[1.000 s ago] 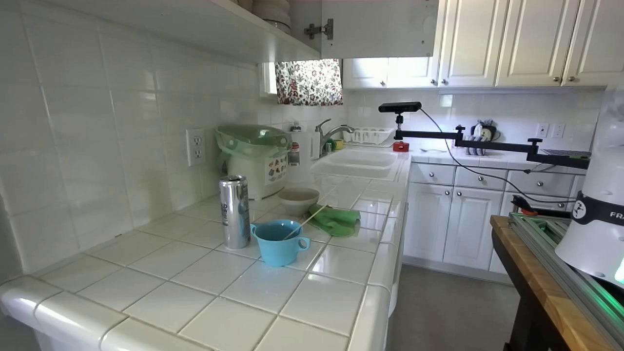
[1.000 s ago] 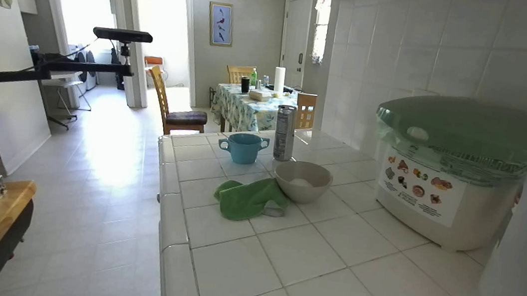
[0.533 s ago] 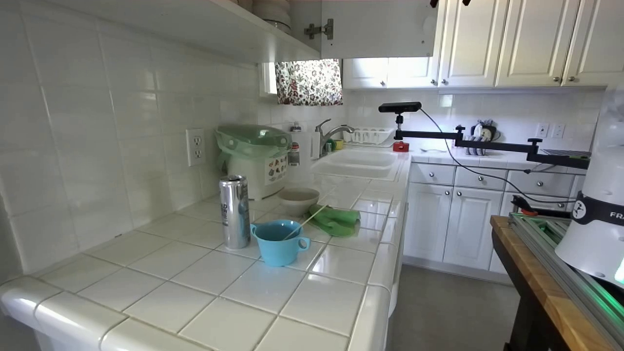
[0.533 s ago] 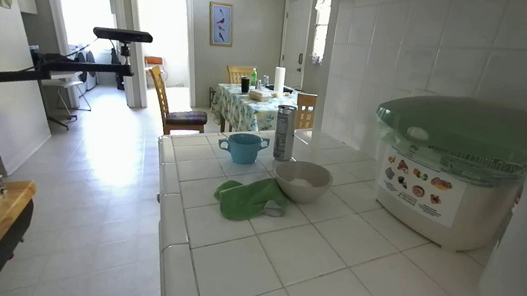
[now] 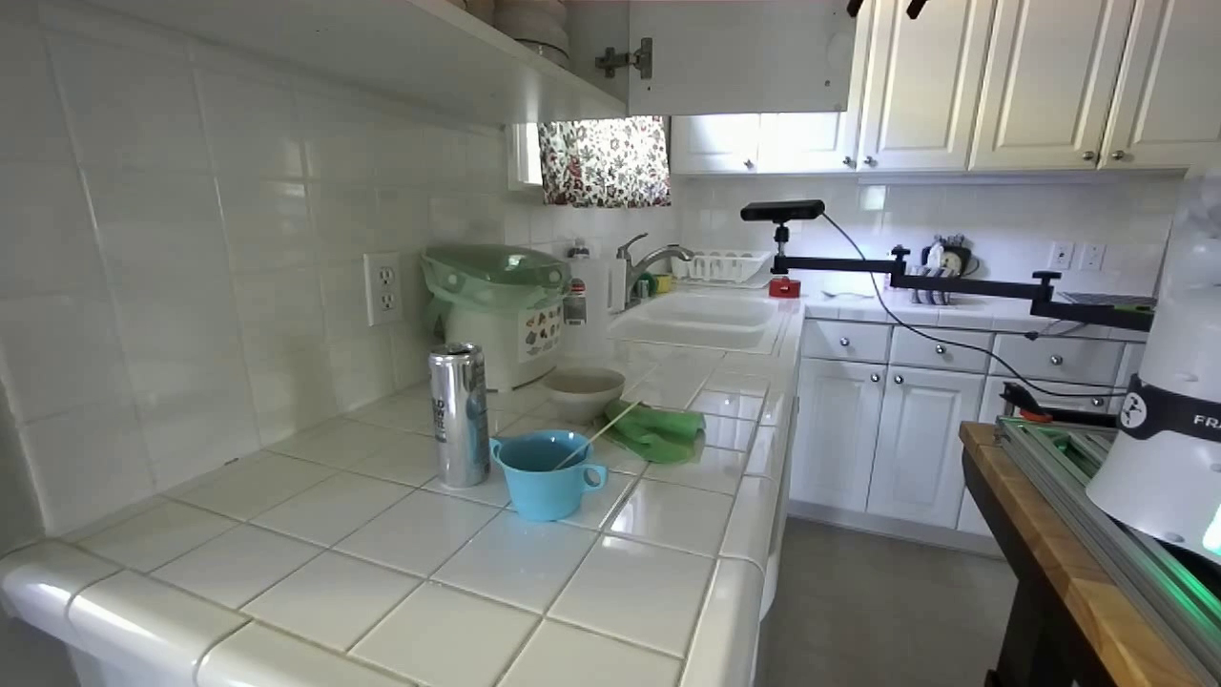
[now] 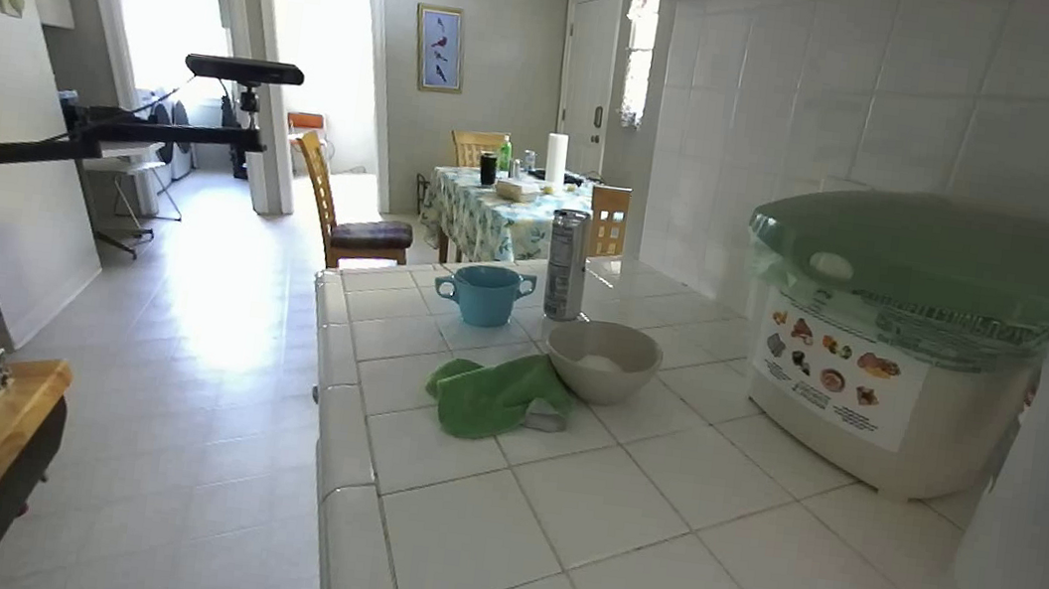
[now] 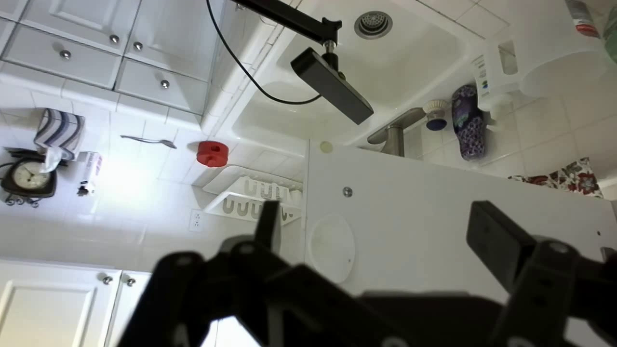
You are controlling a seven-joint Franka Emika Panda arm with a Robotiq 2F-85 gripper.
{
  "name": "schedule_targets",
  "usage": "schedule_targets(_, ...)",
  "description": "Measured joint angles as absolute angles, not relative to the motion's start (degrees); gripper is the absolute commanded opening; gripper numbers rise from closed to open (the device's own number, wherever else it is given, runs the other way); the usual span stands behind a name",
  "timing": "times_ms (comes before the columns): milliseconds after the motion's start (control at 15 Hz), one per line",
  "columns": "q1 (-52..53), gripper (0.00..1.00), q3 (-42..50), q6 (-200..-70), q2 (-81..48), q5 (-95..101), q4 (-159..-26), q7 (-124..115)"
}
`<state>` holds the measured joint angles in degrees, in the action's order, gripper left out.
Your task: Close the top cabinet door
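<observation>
Top cabinet door [image 7: 409,207] stands open before my claw [image 7: 376,226], which is spread wide and pinching nothing; in the wrist view the door's free edge runs between my two fingers [image 7: 496,241], but depth is hard to judge and I cannot tell whether either one touches it. In an exterior view only my dark fingertips [image 5: 917,9] show, at the upper border beside that edge. I take the step in hand to be lining up, with the closing swing not yet begun. Next, I think, one finger must bear on the outer face and sweep the door around its hinge [image 5: 644,59] toward the wall cabinet [image 5: 382,57], in an arc; pushing on the inner face would only open it wider. Inside, a stack of bowls [image 5: 532,21] sits near the hinge. Lower down, a bar-shaped camera [image 5: 782,210] on a black boom [image 5: 844,263] reaches over the sink [image 5: 711,320], and I could knock it if I dipped. Farther below, the tiled tabletop [image 5: 591,572] carries a silver can [image 5: 461,420], a blue two-handled cup [image 5: 539,487] and a green cloth [image 5: 658,437], too low, I judge, to hinder me.
</observation>
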<state>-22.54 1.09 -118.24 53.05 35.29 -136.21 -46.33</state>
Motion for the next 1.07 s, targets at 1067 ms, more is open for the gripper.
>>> schedule_targets(1067, -26.8, 1.0, 9.6, -137.8, 56.5, 35.3, -142.7, -26.6)
